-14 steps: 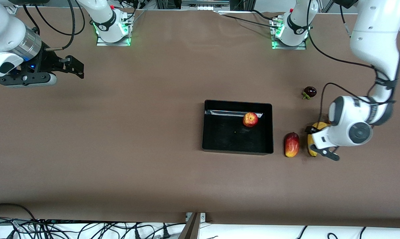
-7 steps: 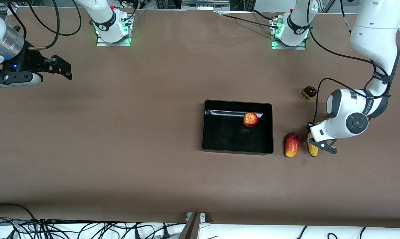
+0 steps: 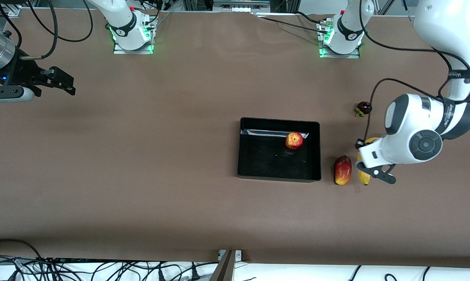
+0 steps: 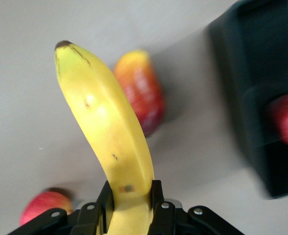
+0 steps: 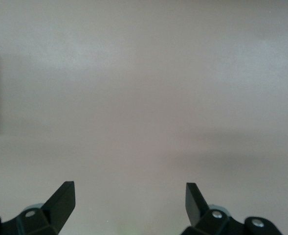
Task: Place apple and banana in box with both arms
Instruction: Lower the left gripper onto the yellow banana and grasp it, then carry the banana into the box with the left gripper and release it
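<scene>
My left gripper (image 3: 364, 163) is shut on the yellow banana (image 3: 363, 176), holding it low over the table beside the oval red-and-yellow fruit. In the left wrist view the banana (image 4: 109, 122) runs out from between the fingers (image 4: 156, 193), dark tip away from the gripper (image 4: 129, 190). The black box (image 3: 278, 173) lies toward the middle of the table. The apple (image 3: 294, 140) rests inside it; the left wrist view shows the box (image 4: 241, 78) and the apple (image 4: 286, 117) too. My right gripper (image 3: 65, 80) is open and empty over bare table at the right arm's end (image 5: 129, 196).
An oval red-and-yellow fruit (image 3: 343, 170) lies between the box and the banana (image 4: 141, 93). A dark round fruit (image 3: 364, 107) sits farther from the camera. A round red fruit (image 4: 41, 208) shows near the left gripper, hidden under the arm in the front view.
The left gripper has shifted slightly toward the box with the banana in it, and its wrist has risen. The right gripper has drawn back toward the right arm's end of the table.
</scene>
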Available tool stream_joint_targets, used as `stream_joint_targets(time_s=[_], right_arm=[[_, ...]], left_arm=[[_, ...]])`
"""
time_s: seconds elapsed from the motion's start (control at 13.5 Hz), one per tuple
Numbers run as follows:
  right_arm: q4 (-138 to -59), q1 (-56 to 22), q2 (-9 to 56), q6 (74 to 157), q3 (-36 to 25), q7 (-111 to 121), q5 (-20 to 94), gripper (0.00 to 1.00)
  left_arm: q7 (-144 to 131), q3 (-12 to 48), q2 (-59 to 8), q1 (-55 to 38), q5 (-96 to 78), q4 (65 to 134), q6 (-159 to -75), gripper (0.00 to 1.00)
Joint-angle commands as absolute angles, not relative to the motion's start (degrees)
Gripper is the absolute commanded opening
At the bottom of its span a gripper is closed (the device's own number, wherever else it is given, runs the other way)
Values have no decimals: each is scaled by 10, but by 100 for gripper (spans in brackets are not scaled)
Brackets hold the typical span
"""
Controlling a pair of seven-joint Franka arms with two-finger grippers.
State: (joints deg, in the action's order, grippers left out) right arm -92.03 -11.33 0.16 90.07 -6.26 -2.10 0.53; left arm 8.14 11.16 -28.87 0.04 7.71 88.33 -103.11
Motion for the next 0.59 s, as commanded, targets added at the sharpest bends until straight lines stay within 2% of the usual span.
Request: stream_joint_targets(time_s=[0.0, 0.07, 0.3, 0.52], right_arm=[[-909, -107, 5, 895, -59, -14, -1, 100], [-909, -106, 6, 898, -59, -14, -2, 100], [-908, -107, 11, 897, -58, -14, -6, 100], [-911, -109, 10, 893, -58, 2, -11, 100]], left_arm=[[-97, 112, -312, -90, 27, 841, -1005, 0], [-145, 113, -332, -120, 19, 826, -1014, 0], [-209, 113, -384, -197, -27, 824, -1154, 0], [-244, 112, -422, -242, -23, 843, -1177, 0]])
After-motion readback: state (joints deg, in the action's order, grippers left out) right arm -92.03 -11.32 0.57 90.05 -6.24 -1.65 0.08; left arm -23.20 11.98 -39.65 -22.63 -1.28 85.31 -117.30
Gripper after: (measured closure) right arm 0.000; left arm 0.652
